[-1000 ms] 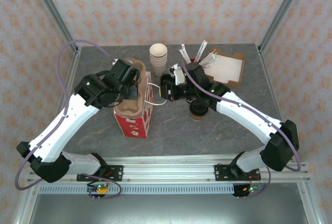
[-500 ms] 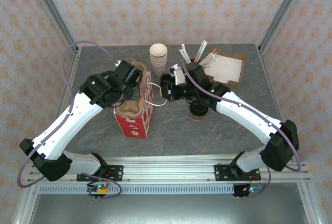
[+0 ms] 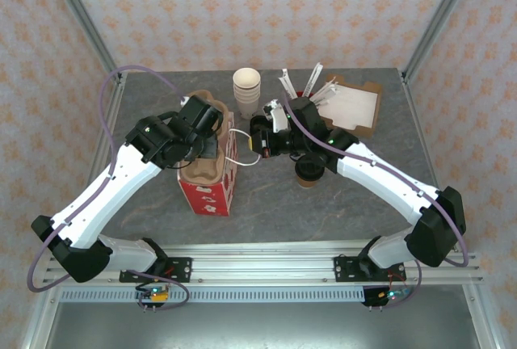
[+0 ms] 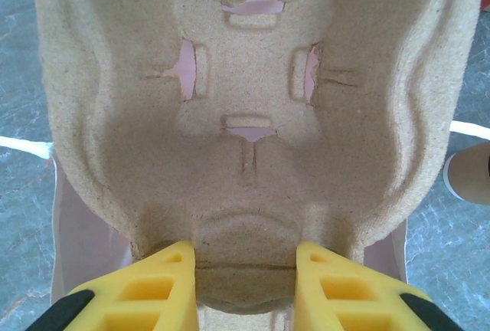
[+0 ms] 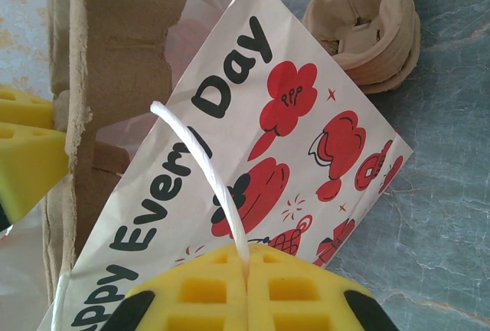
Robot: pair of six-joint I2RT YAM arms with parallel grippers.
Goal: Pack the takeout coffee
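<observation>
Our right jaws are pinched shut on the bag's thin white handle, and the left jaws grip narrowly on the rim of the pulp carrier at the mouth of the red-and-white bag. The takeout coffee stands on the counter beneath our right arm, seemingly clear of it. We fear the handle slipping, so the bag sags and snags the carrier, or the forearm toppling the cup. The counter is grey and marbled, with patterned wallpaper behind
</observation>
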